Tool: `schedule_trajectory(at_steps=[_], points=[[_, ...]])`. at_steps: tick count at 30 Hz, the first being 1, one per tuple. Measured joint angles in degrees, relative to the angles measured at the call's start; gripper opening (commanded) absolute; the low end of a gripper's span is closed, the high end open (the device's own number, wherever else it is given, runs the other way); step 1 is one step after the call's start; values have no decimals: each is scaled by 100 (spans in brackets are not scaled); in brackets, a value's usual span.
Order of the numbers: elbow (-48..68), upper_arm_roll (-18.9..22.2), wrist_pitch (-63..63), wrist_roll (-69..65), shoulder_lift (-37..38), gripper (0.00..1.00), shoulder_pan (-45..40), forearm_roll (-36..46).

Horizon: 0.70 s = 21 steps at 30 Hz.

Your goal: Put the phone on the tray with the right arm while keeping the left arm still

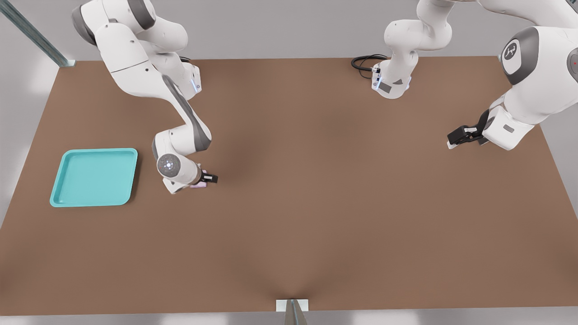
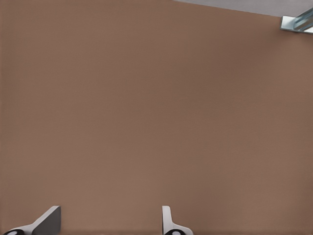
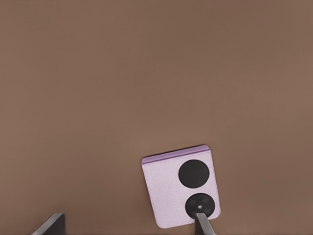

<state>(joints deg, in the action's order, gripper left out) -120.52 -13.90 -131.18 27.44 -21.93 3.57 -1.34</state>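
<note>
Tool (image 1: 204, 179) low over the phone (image 3: 180, 191), fingers spread wide, nothing gripped. Phone flat on the counter (image 1: 316, 203), near the tray (image 1: 93, 177) on the front view's left. Off-centre: one finger overlaps a lens. Centre first, then close.

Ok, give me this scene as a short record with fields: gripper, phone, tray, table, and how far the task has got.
gripper: the right arm's gripper is low over the table, fingers spread, one fingertip over the phone's edge
phone: pale pink slab, lenses up, flat on the table, not gripped
tray: turquoise tray, nothing in it, toward the front view's left of the gripper
table: brown surface
task status: phone not yet lifted or on the tray
</note>
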Motion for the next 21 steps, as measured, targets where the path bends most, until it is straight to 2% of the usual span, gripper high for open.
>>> schedule_trajectory(at_steps=[12,21], points=[[-396,-200,-1000,-667,-136,100,-421,-84],[-512,-236,-1104,-1287,-269,100,-422,-1004]])
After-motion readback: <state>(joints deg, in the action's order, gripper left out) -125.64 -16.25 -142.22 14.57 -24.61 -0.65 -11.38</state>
